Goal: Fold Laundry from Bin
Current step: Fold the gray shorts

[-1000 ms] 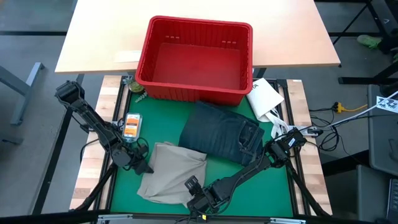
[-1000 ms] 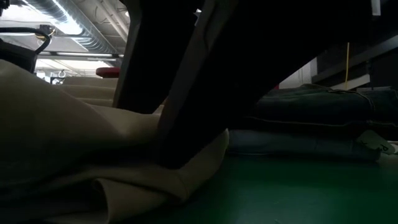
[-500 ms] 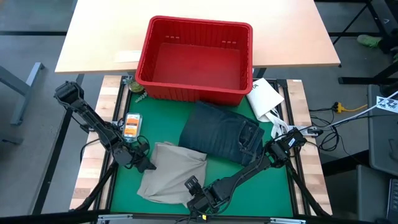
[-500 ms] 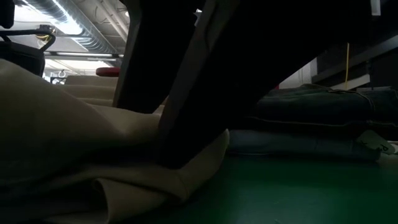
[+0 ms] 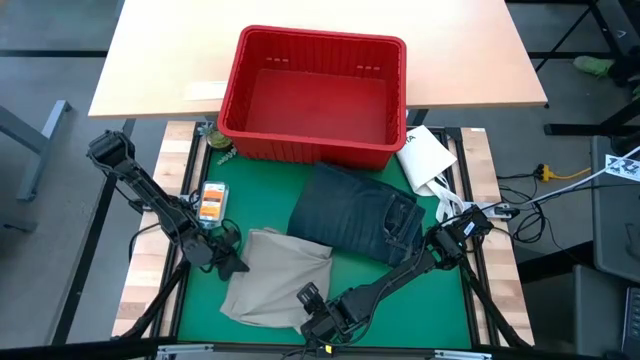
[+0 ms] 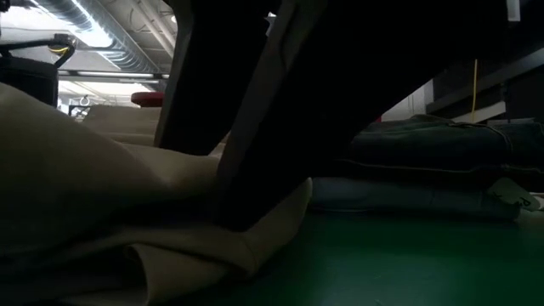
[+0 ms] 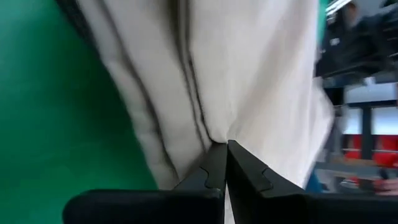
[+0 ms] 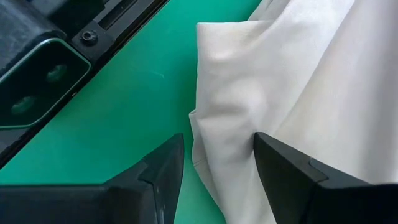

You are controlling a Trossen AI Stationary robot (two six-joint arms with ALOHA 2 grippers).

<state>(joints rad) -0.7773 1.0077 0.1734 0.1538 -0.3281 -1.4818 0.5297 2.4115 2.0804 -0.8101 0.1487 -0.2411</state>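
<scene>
Looking straight down, the red bin (image 5: 315, 95) stands at the far edge of the green mat (image 5: 262, 205), and nothing shows inside it. The jeans (image 5: 358, 213) lie folded in front of it, and the khaki trousers (image 5: 278, 277) lie bunched beside them, nearer the front. The left gripper (image 5: 232, 265) sits at the trousers' left edge, while the right gripper (image 5: 308, 297) sits low at their front edge.

At table height, the tan cloth (image 6: 93, 204) fills the left of the picture in thick rumpled layers and a dark arm blocks the middle. The jeans stack (image 6: 433, 170) rests on the mat behind. Lifting so thick a bundle by one edge could drag it along instead of opening it out.

In the left wrist view the two fingers (image 7: 208, 177) are pressed tightly together on a small pucker of cloth. Such a thin pinch may catch only the top layer, so the fabric could slip out once the arm pulls.

In the right wrist view the fingers (image 8: 163, 168) stand well apart, gripping nothing, astride the cloth's corner (image 8: 214, 127). If they close where they are they may catch only the outermost fold, and both arms pulling unevenly would twist the trousers.
</scene>
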